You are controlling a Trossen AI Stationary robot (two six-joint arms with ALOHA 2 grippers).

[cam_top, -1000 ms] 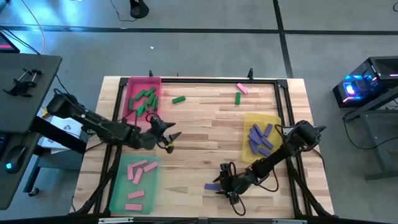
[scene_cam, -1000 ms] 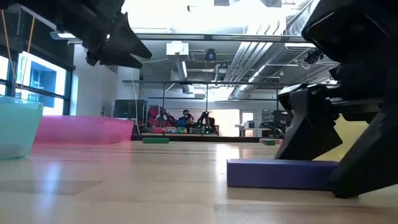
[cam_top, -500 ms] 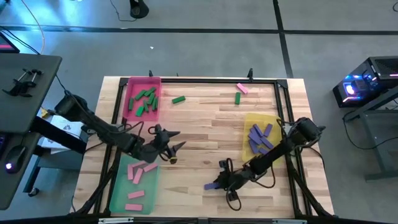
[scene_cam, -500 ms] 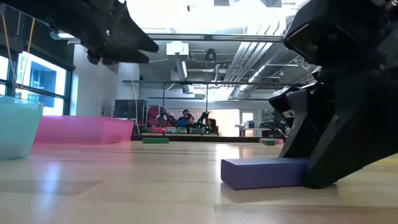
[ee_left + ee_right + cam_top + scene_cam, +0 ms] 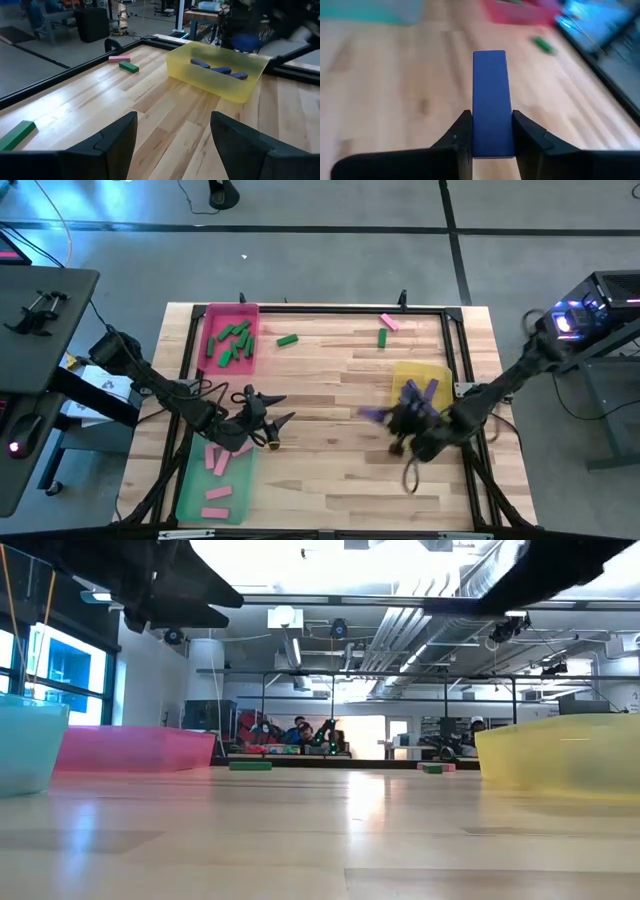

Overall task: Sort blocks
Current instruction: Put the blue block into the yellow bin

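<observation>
My right gripper (image 5: pixel 388 419) is above the table beside the yellow tray (image 5: pixel 437 370) and is shut on a purple block (image 5: pixel 372 414). That tray holds several purple blocks (image 5: pixel 418 392). The pink tray (image 5: pixel 214 315) holds green blocks. The green tray (image 5: pixel 192 480) holds pink blocks. Two green blocks (image 5: pixel 287 339) (image 5: pixel 382 337) and a pink block (image 5: pixel 390 322) lie flat on the far part of the table. My left gripper (image 5: pixel 272 426) stands open by the green tray's far corner, with nothing between its fingers (image 5: pixel 120 135). My right gripper pinches the purple block's two long sides (image 5: pixel 492 142) between its two fingers, near one end. The rest of the block (image 5: pixel 490 85) sticks out ahead of the fingertips, along the fingers. The fingers slant downward. The block is lifted clear of the table.
A black frame (image 5: pixel 350 309) borders the wooden table. The stretch of table between the trays is open wood (image 5: pixel 320 390). In the low view the yellow tray (image 5: pixel 560 755) stands at the right and the pink tray (image 5: pixel 135 748) and green tray (image 5: pixel 30 745) at the left.
My right gripper has taken hold of the purple block that lay near the table's near edge. It has lifted the block clear and swung it up and toward the yellow tray, tipping its fingers less steeply. My left gripper has drifted a little toward the near edge, staying open.
</observation>
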